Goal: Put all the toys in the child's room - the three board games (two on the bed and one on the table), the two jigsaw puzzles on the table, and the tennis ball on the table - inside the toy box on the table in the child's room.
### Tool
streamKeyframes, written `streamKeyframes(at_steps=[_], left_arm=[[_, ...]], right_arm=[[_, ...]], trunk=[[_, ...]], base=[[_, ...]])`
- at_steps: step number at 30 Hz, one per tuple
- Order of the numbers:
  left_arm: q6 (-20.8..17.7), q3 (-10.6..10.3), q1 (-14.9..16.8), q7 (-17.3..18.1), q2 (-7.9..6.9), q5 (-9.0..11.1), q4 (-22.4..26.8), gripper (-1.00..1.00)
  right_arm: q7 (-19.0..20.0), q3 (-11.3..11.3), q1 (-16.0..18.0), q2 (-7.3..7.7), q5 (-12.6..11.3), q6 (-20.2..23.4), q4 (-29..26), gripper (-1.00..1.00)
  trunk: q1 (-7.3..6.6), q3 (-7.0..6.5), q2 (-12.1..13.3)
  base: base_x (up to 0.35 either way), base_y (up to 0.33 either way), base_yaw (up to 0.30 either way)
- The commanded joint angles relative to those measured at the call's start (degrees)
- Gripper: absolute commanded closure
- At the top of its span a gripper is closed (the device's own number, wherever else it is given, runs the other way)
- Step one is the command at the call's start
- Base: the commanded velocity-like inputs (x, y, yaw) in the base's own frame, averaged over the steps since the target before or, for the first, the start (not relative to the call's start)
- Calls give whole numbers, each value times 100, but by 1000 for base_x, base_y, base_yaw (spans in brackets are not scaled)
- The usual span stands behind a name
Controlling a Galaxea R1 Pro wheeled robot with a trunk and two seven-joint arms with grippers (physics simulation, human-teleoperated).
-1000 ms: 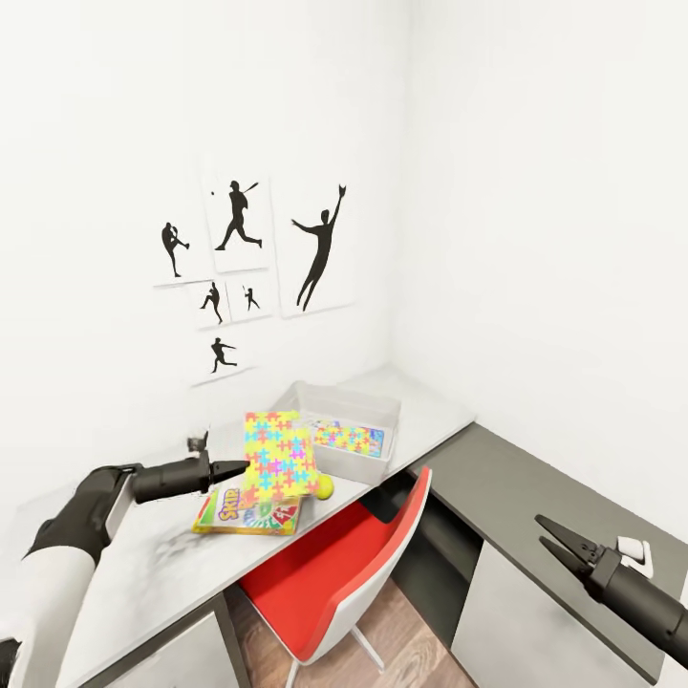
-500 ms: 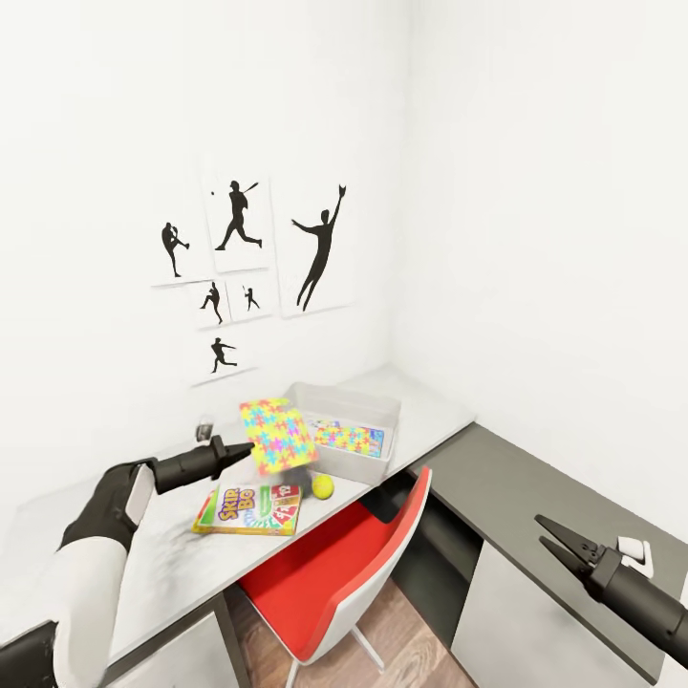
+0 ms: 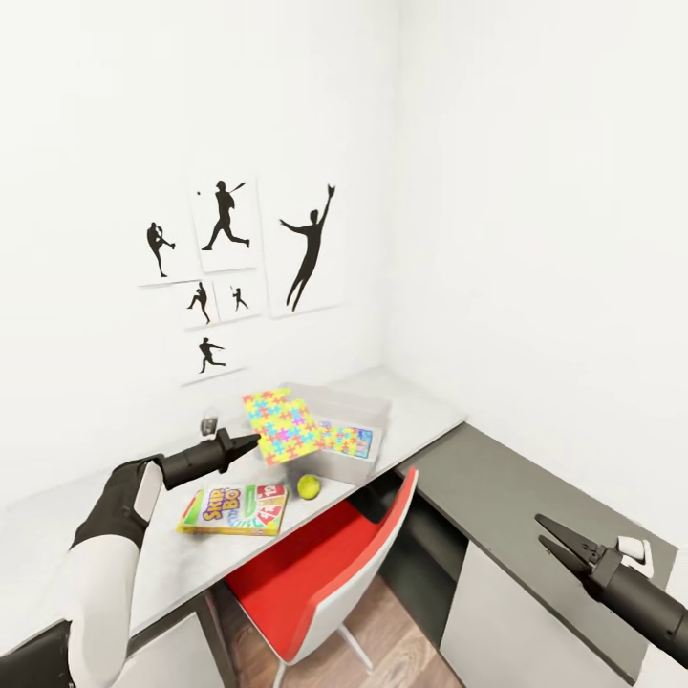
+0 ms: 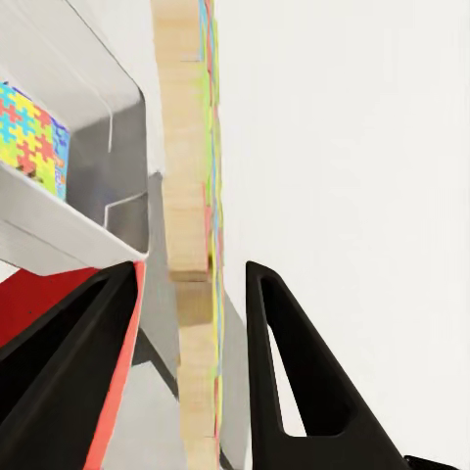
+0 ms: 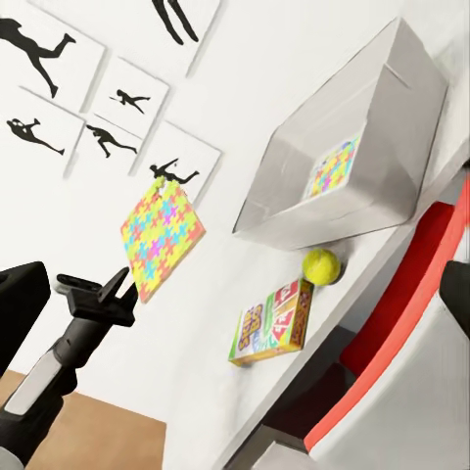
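Note:
My left gripper (image 3: 253, 440) is shut on one edge of a jigsaw puzzle (image 3: 282, 425), held tilted in the air to the left of the toy box (image 3: 363, 401). In the left wrist view the puzzle (image 4: 191, 196) shows edge-on between the black fingers (image 4: 284, 362). A second jigsaw puzzle (image 3: 346, 440) lies inside the box. On the table (image 3: 162, 564) lie the tennis ball (image 3: 308, 486) and a green-and-red board game (image 3: 234, 508), both in front of the box. My right gripper (image 3: 554, 545) hangs open over the dark cabinet, far from the toys. The bed is out of view.
A red chair (image 3: 315, 564) is pushed under the table's front edge. The lower dark-grey cabinet (image 3: 497, 487) runs along the right wall, with a small white object (image 3: 633, 549) on it. Athlete silhouette pictures (image 3: 225, 220) hang above the table. A small grey item (image 3: 209, 420) stands near the wall.
My left gripper has lifted the jigsaw puzzle off the board game and carried it toward the toy box. The head view has shifted a little. The right arm has not moved.

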State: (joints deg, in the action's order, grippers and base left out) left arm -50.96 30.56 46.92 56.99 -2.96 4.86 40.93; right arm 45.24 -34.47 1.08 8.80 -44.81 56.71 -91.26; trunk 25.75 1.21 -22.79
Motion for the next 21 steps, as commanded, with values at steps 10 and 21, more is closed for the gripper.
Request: streamKeyframes(at_steps=[10,21], left_arm=[[-37,11,10,8,23,24,3,100],[-37,12,10,8,23,24,3,100]], right_arm=[[32,-7,7,7,16,27,3,-100],[36,-7,7,0,16,24,3,-100]], trunk=[[4,13,-13],[4,13,-13]], base=[[0,-89,0],[0,-127,0]])
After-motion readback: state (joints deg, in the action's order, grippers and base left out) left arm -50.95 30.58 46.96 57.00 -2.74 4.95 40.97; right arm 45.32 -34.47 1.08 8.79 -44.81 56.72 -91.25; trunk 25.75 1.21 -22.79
